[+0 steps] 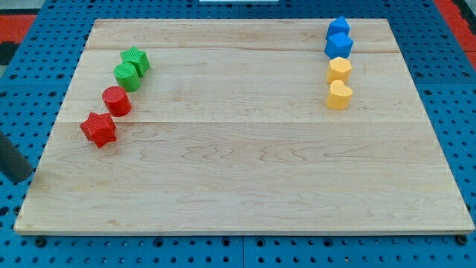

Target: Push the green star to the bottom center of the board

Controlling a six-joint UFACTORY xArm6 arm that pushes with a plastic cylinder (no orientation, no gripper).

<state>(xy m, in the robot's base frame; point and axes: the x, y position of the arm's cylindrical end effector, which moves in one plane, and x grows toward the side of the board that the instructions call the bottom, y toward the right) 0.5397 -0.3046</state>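
No fingers here, just my tip point(28, 179) off the tabletop's point(245, 179) left edge, and honestly the green star point(135, 59) touches the green cylinder point(126, 76), so a sloppy push probably drags both.

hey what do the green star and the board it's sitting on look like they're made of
The green star looks like matte plastic, possibly 3D-printed: fine ridged lines show on its top and the colour is uniform. The board looks like light unfinished or lightly sealed wood: grain streaks and plank seams run across it, with little shine.

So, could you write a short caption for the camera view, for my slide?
Green star heads a diagonal row at the board's left; my tip waits off its left edge.
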